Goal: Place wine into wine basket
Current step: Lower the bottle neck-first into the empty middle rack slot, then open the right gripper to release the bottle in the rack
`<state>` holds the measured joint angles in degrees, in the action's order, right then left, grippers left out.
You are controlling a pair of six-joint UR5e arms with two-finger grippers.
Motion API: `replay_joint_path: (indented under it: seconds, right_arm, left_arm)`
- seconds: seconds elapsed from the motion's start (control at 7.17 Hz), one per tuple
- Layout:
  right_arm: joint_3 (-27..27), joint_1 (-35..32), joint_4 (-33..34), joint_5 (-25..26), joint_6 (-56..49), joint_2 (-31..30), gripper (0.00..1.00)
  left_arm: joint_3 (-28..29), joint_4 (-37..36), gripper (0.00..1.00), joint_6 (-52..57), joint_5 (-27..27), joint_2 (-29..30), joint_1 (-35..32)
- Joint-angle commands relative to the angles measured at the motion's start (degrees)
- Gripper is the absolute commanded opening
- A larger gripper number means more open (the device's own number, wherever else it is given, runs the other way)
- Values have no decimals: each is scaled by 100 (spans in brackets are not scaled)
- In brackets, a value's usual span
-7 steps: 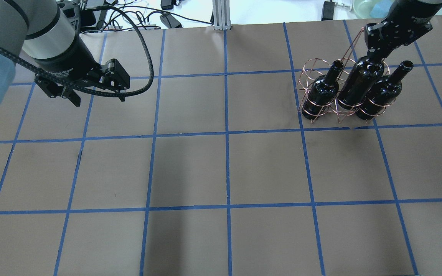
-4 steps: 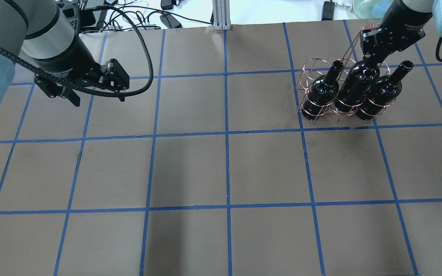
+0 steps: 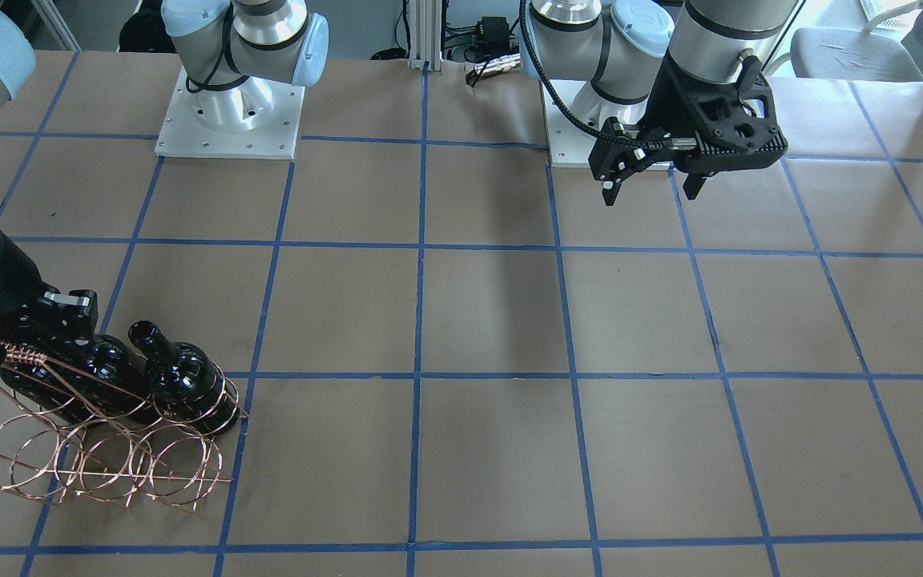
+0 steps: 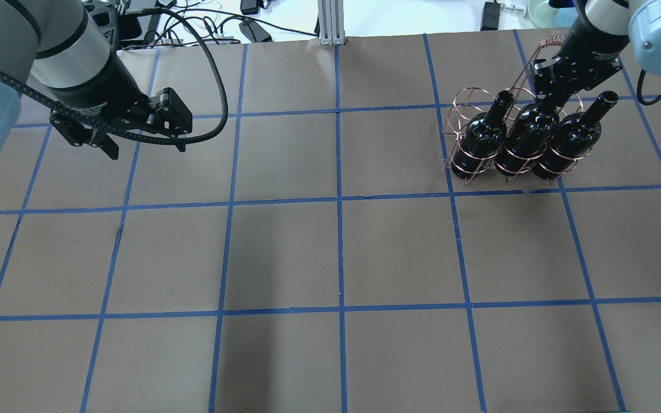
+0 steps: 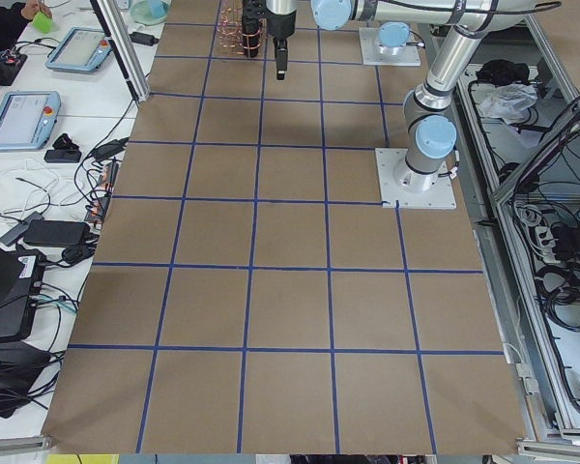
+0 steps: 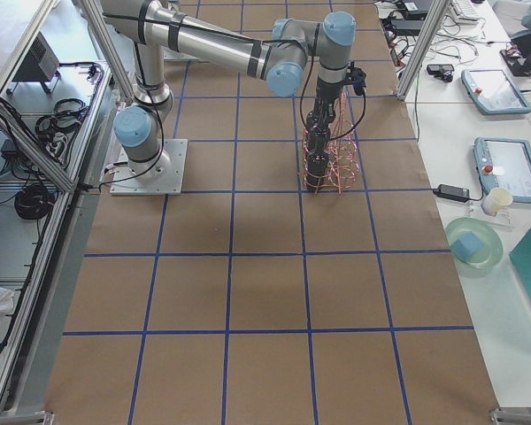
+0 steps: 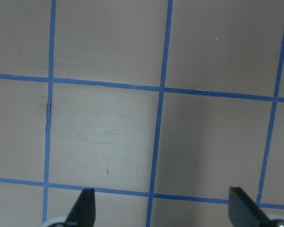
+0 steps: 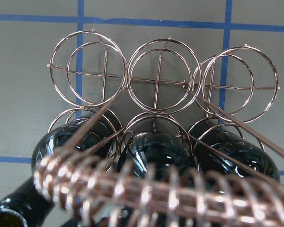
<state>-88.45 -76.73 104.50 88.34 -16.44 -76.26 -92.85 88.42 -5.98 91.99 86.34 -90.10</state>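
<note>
Three black wine bottles stand in the near row of the copper wire wine basket (image 4: 460,108) at the table's far right. My right gripper (image 4: 549,101) is down over the middle bottle (image 4: 523,143) and shut on its neck, which it hides. The left bottle (image 4: 482,137) and right bottle (image 4: 575,137) stand free beside it. The right wrist view shows the basket's empty rings (image 8: 163,78), the three bottle shoulders (image 8: 156,151) and the twisted handle (image 8: 146,194) across the front. My left gripper (image 4: 146,149) is open and empty, far left, above bare table.
The basket's back row of rings (image 3: 101,465) is empty. Brown table paper with blue tape grid (image 4: 339,198) lies everywhere. Cables and an aluminium post (image 4: 330,23) lie beyond the far edge. The left wrist view shows only table and its two fingertips (image 7: 86,204).
My right gripper has moved down with the middle bottle, which now sits lower in its ring, level with the other two. The left arm has not moved.
</note>
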Motion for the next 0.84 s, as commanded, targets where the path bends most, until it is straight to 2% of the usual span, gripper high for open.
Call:
replay_joint_path:
  seconds: [0.0,0.14,0.28,0.56,0.7]
  right_arm:
    - [-155,0,174,25,0,14,7]
    - [-155,0,184,60,0,32,48]
    - [-138,0,193,8,26,32,99]
    - [124,-26,106,16,211,-152,100]
    - [352,-61,-234,8,220,-318,100]
  left_arm:
    - [4,-9,100,0,-6,-3,2]
    - [4,-17,100,9,-6,-3,2]
    - [-5,-18,100,35,-6,23,10]
    - [-5,-44,100,-34,-50,41,185]
    - [-5,-44,100,0,-33,24,299]
